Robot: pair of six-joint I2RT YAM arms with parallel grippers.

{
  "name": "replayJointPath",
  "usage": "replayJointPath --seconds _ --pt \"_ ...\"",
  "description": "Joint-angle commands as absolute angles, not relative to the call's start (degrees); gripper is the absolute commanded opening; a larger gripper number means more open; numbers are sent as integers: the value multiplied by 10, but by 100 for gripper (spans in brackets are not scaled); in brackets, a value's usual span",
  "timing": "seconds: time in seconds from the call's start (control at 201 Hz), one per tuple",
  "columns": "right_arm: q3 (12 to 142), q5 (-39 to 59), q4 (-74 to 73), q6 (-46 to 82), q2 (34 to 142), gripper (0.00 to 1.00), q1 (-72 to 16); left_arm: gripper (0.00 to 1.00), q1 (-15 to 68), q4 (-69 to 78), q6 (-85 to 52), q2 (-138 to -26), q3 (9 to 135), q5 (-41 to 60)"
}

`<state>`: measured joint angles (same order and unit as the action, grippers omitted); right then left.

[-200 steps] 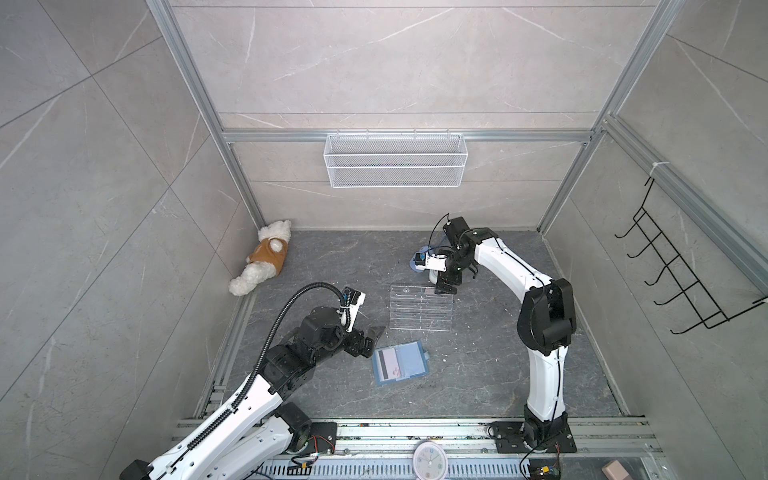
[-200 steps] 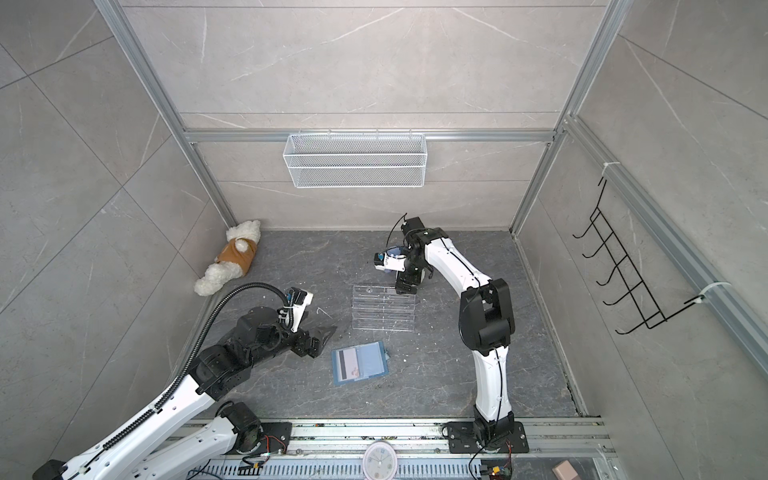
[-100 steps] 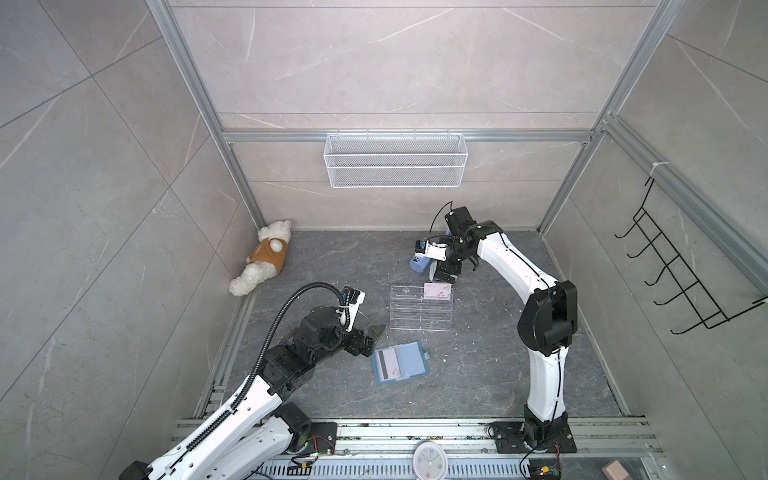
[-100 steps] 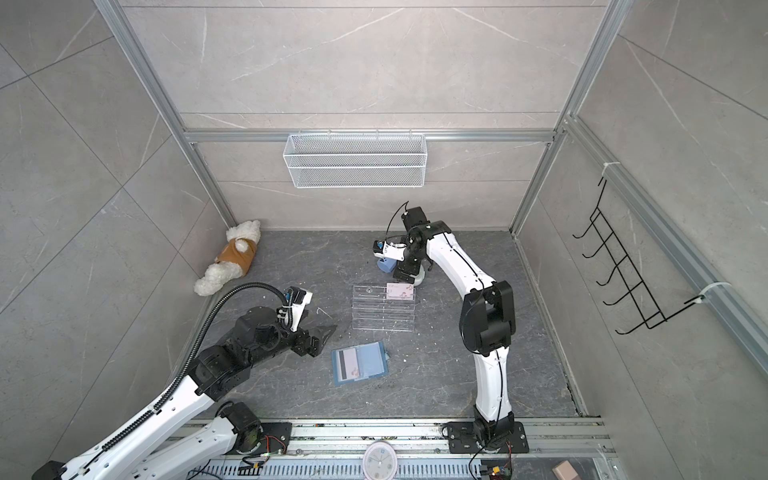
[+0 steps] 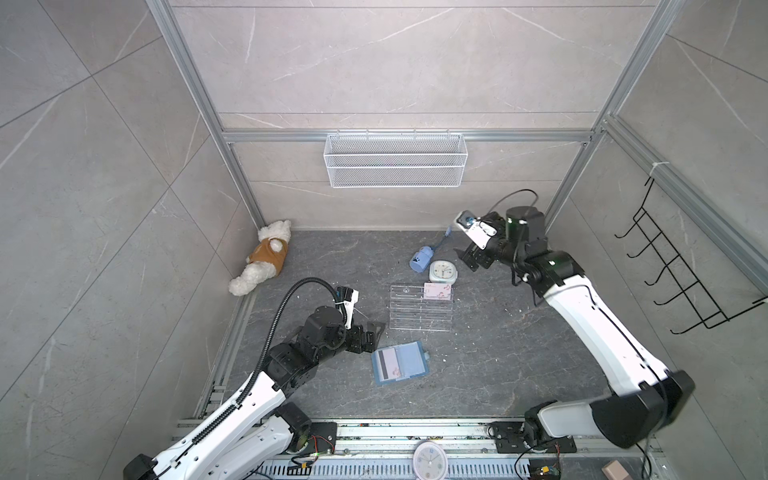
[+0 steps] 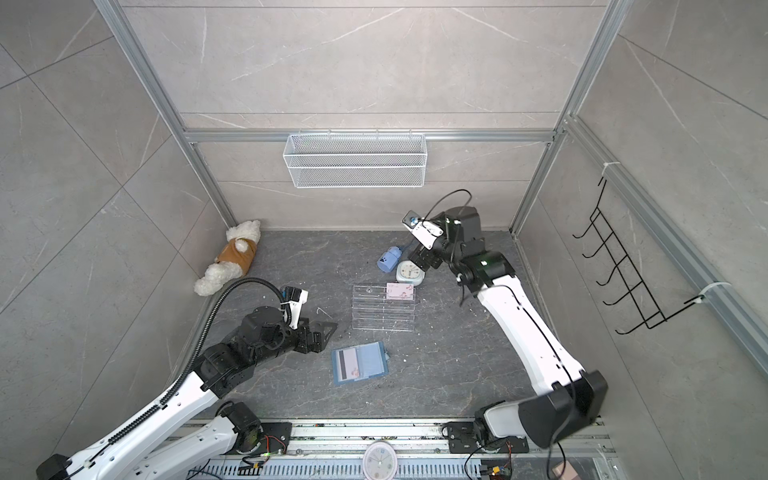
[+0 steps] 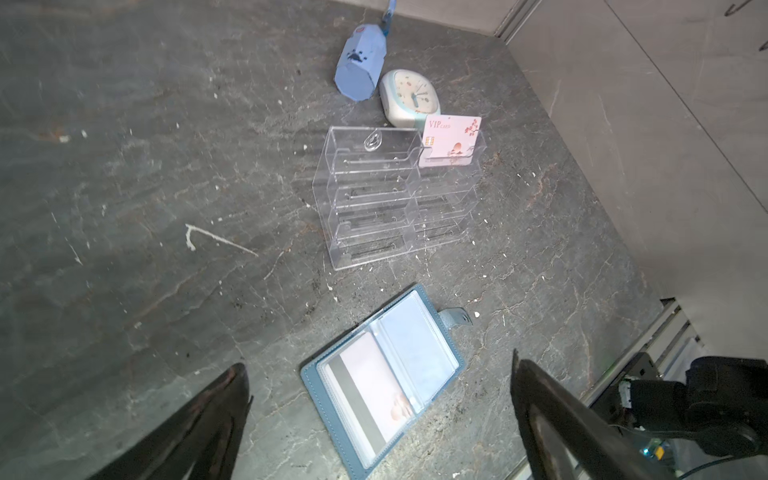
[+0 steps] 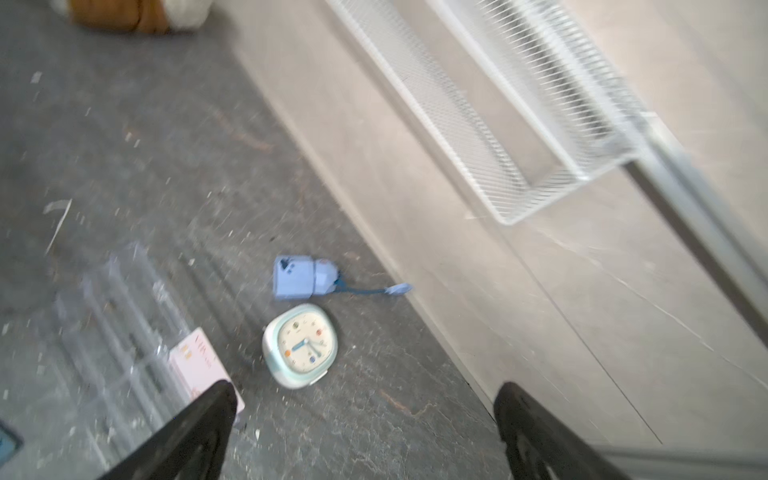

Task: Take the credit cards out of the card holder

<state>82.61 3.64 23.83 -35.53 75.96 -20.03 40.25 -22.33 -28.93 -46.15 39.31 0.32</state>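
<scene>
The left gripper (image 5: pixel 371 337) stands released, its dark fingers (image 7: pixel 216 415) spread wide with nothing between them. It sits well above the dark grey stone-patterned surface (image 5: pixel 498 353), just to the left of the dusty-blue, square, wallet-like card holder (image 5: pixel 401 363) in both top views, apart from it.

The card holder lies flat and open near the front middle of the surface, its clear plastic sleeves facing up and its snap tab (image 7: pixel 457 318) sticking out from the edge away from the gripper. A thin, pale pink credit card (image 7: pixel 365 395) with a dark stripe sits inside the sleeve on the gripper's side.

Beyond the card holder stands a clear acrylic tiered rack (image 5: pixel 419 307). A second credit card (image 7: pixel 451 139), pale pink with a chip, a floral branch and "VIP card" print, stands upright in the rack's rear right compartment. Just behind that corner lies a pale blue-rimmed, rounded-square alarm clock (image 5: pixel 443 272), and beside it a light blue faceted case (image 5: pixel 420 258) with a cord.

The right gripper (image 5: pixel 471 259) is likewise released and empty, raised near the back wall to the right of the clock; its wrist view is blurred.

A white plush bear in a brown vest (image 5: pixel 264 259) lies in the back left corner, and a white wire mesh basket (image 5: pixel 395 164) hangs on the back wall.
</scene>
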Motion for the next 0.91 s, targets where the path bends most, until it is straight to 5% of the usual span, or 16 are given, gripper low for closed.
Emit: replayJointPath --seconds 0.0,0.229,0.557,0.901 --pt "771 -21 139 -204 690 100 -197 99 404 -233 -390 -479 376 22" --pt "773 -30 245 26 604 100 -193 97 404 -198 -505 -495 318 61" --pt "691 66 320 156 484 98 -193 95 404 -142 -632 -438 210 101" --pt "523 278 304 294 438 52 -196 92 406 -106 -673 -417 144 140"
